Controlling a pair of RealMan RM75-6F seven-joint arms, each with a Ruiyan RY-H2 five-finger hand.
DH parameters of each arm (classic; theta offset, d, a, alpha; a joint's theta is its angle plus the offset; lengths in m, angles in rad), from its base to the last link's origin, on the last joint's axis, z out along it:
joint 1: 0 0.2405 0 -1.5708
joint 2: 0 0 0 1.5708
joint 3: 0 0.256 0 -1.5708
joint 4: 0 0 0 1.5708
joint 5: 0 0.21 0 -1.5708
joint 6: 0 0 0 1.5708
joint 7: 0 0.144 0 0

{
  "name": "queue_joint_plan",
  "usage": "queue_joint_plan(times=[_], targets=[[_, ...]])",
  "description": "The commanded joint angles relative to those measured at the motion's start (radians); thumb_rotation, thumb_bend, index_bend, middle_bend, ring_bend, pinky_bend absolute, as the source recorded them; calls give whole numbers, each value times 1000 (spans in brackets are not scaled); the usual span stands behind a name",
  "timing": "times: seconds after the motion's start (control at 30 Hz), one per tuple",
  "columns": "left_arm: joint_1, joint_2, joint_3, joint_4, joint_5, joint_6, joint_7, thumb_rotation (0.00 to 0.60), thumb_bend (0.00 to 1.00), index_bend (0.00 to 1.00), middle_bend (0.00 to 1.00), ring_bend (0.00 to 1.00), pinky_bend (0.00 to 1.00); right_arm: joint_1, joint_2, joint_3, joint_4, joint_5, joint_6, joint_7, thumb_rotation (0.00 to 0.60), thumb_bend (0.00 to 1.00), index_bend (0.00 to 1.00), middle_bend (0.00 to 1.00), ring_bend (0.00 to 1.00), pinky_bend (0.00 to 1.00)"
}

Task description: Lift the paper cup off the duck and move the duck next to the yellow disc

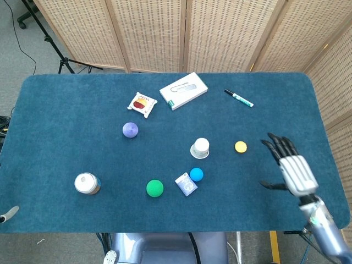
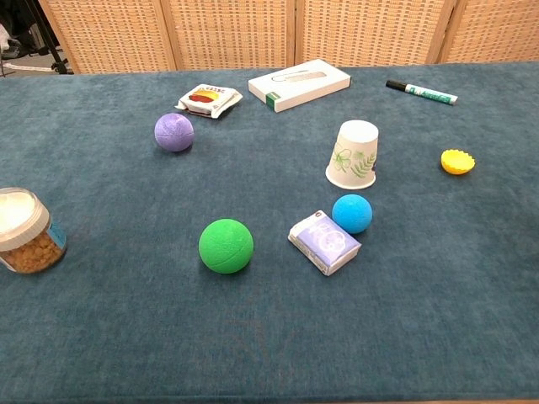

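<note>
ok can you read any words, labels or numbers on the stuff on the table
No text can be read in either view.
White box: green end and a faint drawing, no legible words.
Snack packet: printing too blurred to read.
Small pale packet: round mark, too small to read.
Marker: label too small.
Paper cup: leaf pattern only.
Jar: blue label, unreadable.

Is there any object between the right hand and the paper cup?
Yes: in the head view the yellow disc lies between the right hand and the paper cup, otherwise only bare table cloth.
</note>
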Motion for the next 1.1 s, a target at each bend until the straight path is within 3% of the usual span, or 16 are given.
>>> queue_joint_plan(times=[0.03, 0.33, 0.43, 0.67, 1.1], targets=[[2, -15, -19, -10, -27, 7, 35, 600, 0, 0, 0, 0, 0, 190, -87, 85, 86, 162, -228, 35, 600, 0, 117, 0, 0, 0], [-20, -19, -33, -31, -73, -51, 76, 600, 0, 0, 0, 0, 0, 341, -252, 102, 296, 286, -384, -6, 600, 0, 124, 1, 0, 0], [-29, -20, -37, -38, -88, -72, 94, 600, 0, 0, 0, 0, 0, 382, -305, 102, 356, 324, -412, -45, 600, 0, 155, 41, 1, 12], [-39, -25, -46, -50, -113, -96, 122, 600, 0, 0, 0, 0, 0, 434, -366, 103, 381, 373, -435, -90, 600, 0, 191, 159, 98, 177], [-52, -29, -52, -62, -138, -126, 153, 600, 0, 0, 0, 0, 0, 504, -477, 104, 451, 470, -456, -136, 600, 11, 303, 261, 233, 237]])
